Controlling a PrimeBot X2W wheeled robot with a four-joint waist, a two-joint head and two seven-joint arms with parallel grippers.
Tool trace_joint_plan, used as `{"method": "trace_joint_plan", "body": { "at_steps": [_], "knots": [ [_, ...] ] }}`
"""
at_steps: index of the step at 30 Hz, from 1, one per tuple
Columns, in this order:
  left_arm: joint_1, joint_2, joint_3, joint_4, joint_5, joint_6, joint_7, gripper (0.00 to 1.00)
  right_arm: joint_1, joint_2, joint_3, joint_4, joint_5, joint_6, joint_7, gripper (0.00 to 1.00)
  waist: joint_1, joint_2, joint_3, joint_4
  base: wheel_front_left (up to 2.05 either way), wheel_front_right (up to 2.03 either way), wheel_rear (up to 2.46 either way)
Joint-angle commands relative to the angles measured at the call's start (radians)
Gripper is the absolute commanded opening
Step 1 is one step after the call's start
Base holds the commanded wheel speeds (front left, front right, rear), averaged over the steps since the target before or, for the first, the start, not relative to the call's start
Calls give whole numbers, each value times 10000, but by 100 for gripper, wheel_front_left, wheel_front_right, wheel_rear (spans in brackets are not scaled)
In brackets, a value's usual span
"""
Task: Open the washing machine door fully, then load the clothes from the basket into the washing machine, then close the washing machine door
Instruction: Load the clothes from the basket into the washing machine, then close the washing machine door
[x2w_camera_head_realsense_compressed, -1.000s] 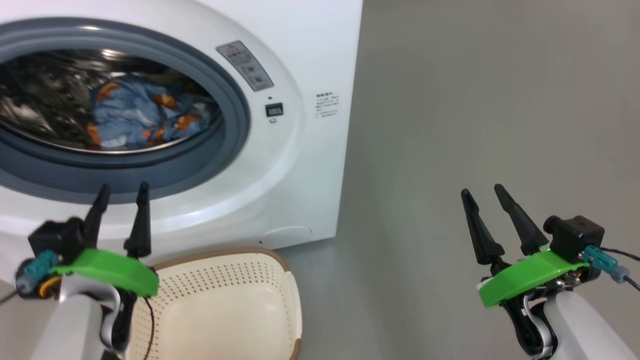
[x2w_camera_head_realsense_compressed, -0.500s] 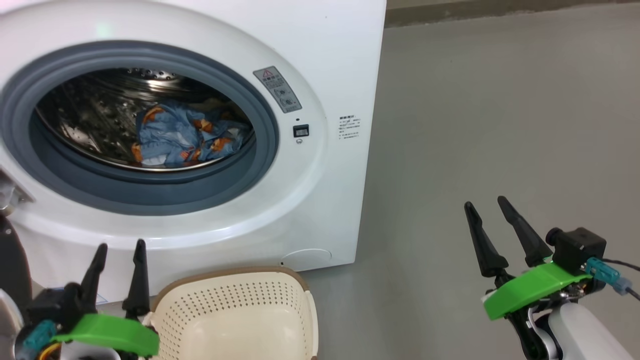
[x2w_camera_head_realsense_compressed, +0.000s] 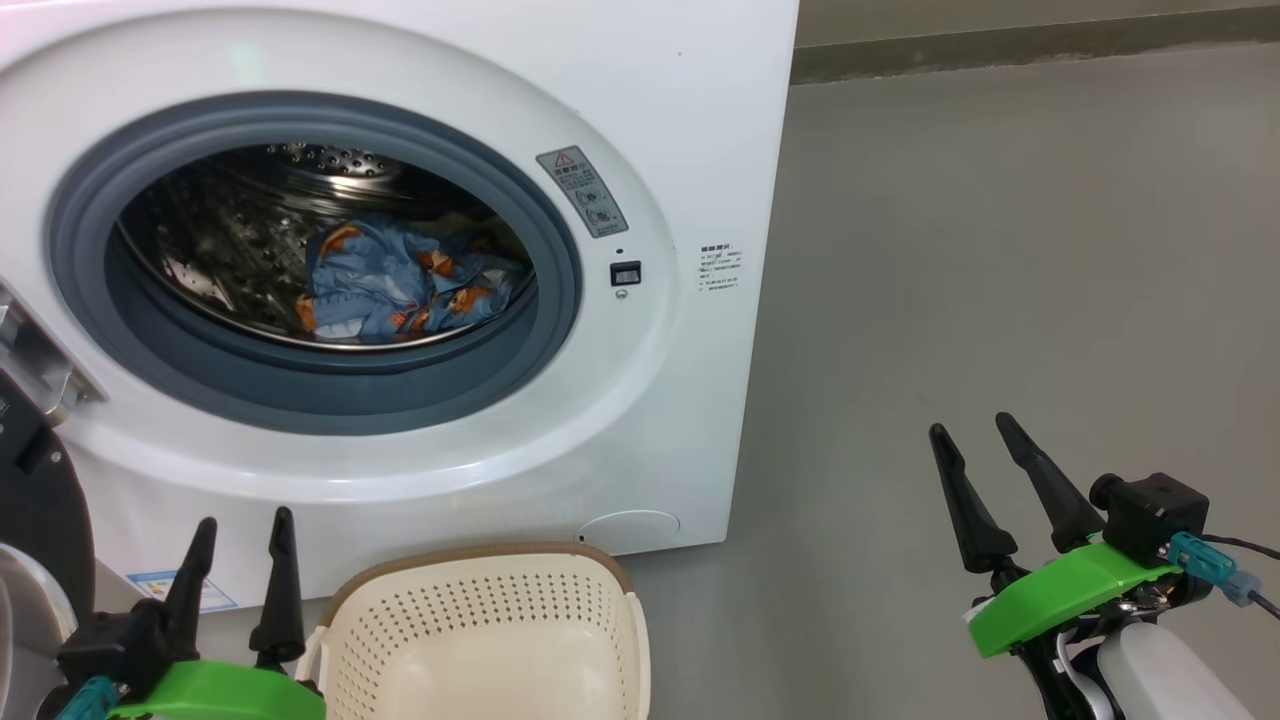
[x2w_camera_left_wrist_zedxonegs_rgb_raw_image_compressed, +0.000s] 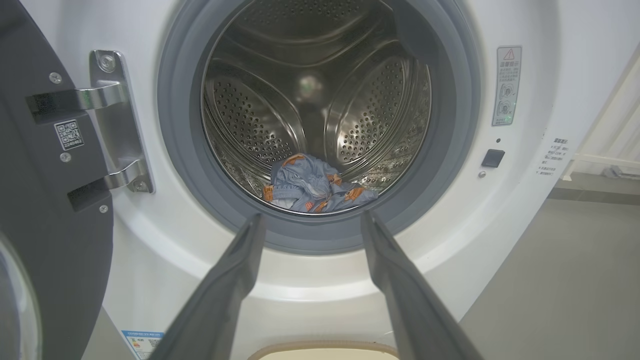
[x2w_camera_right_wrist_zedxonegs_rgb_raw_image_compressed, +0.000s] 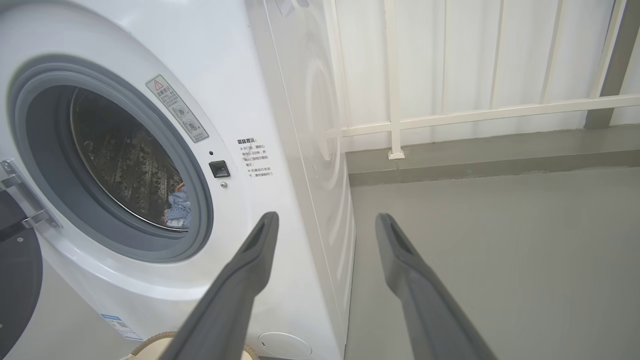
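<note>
L tool (x2w_camera_head_realsense_compressed: 244, 516): wide open, nothing in it. You see its two dark fingers apart at the lower left of the head view, pointing up at the machine's front.
R tool (x2w_camera_head_realsense_compressed: 969, 422): also spread wide, holding nothing. It hangs over bare grey floor (x2w_camera_head_realsense_compressed: 1000, 250), well right of the machine.
Washing machine (x2w_camera_head_realsense_compressed: 700, 120): white front-loader, upper left of your head view. A grey rubber seal (x2w_camera_head_realsense_compressed: 565, 300) rings the mouth.
Washing machine door (x2w_camera_left_wrist_zedxonegs_rgb_raw_image_compressed: 45, 225): swung open on the L side. Your L wrist cam shows its dark inner face and the two-armed metal hinge (x2w_camera_left_wrist_zedxonegs_rgb_raw_image_compressed: 117, 120) (a QR label (x2w_camera_left_wrist_zedxonegs_rgb_raw_image_compressed: 69, 135) sits on the door by the upper arm).
Clothes (x2w_camera_head_realsense_compressed: 400, 285): light blue fabric w/ orange-brown bears, bunched low in the steel drum (x2w_camera_left_wrist_zedxonegs_rgb_raw_image_compressed: 320, 100), near the front lip, inside the seal. In the L wrist cam they show between the L tool's fingers but well apart from them.
Basket (x2w_camera_head_realsense_compressed: 480, 550): on the floor right in front of the machine, below the opening. Brown rim up, perforated cream wall and smooth bottom on show. L tool is just beside its left rim.
Stickers: warning label (x2w_camera_head_realsense_compressed: 585, 190) upper R of the opening. Blue label (x2w_camera_head_realsense_compressed: 150, 583) low on the front, behind the L tool's fingers.
Background: white railing (x2w_camera_right_wrist_zedxonegs_rgb_raw_image_compressed: 450, 115) beyond the machine in your R wrist cam.
</note>
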Motion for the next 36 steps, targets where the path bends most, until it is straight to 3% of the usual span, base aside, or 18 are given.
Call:
{"method": "trace_joint_plan", "body": {
  "at_steps": [1,36],
  "knots": [
    [-99,214,359,-303,3,46,-66,100,19,-125,152,-204,-52,44,-80,100,0,0,-1,-2,0,0,0],
    [-115,10,555,-255,117,-88,-66,100,-145,-220,384,34,100,44,-80,100,0,0,-31,-39,0,0,0]
  ]
}}
